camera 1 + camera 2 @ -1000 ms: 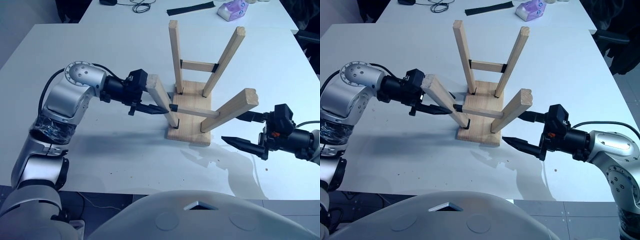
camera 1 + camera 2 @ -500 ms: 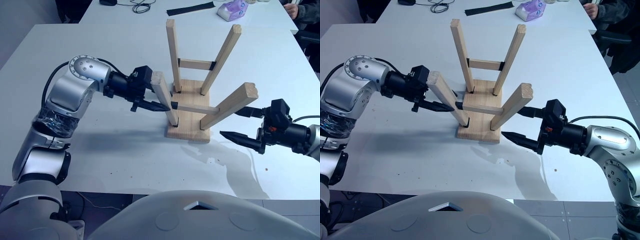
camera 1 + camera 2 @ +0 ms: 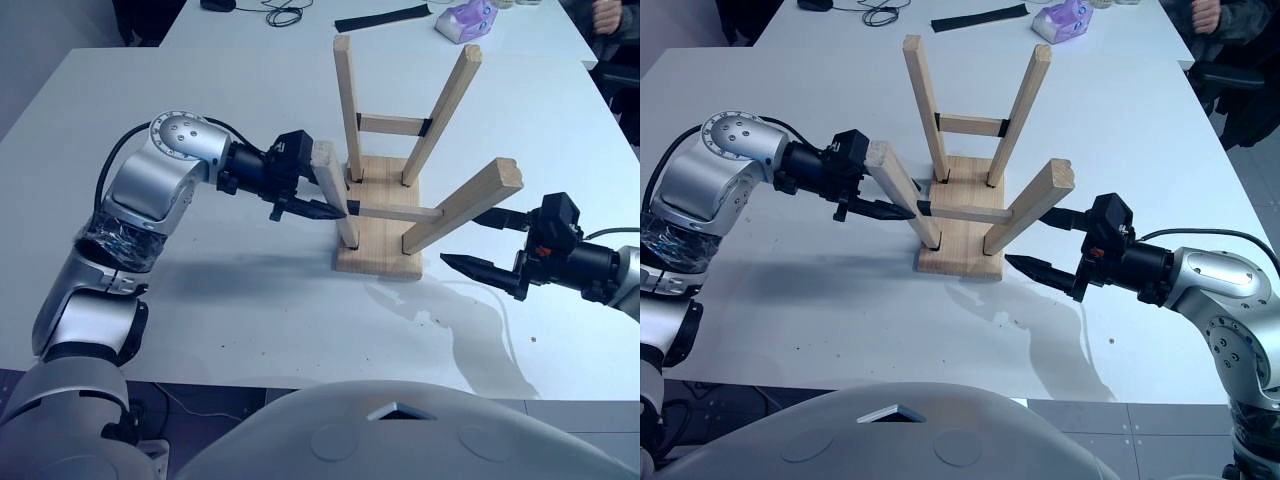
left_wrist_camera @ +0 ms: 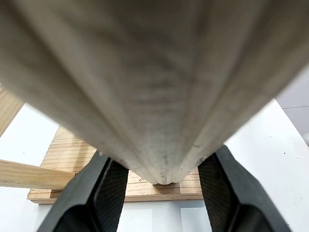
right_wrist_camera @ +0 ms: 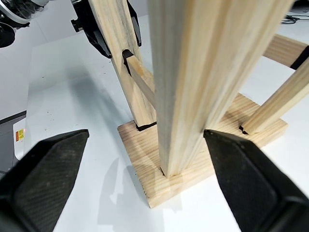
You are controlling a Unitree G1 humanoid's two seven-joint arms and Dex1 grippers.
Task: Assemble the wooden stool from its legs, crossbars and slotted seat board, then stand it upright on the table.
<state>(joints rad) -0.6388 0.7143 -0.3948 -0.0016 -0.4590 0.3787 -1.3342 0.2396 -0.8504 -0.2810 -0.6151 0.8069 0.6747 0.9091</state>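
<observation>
White table (image 3: pixel 200 300), cluttered desk behind: stool (image 3: pixel 395 212) built but inverted, standing between the two grippers.
All four legs (image 3: pixel 349 100) appear seated in the seat board (image 3: pixel 375 262), and both crossbars joined to the legs above the board, which lies flat well below the fingertips; turning it upright remains. The left gripper (image 3: pixel 325 203) is clamped on the near-left leg (image 3: pixel 330 170). The right gripper (image 3: pixel 465 238) stands wide, straddling the near-right leg (image 3: pixel 460 210) without contact. Since a second ago the left has pushed its leg steeper, and the right has kept its height.

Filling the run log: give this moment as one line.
stool upside down, seat board flat on table | left gripper at near-left leg | right gripper open, astride near-right leg | upright: not yet
</observation>
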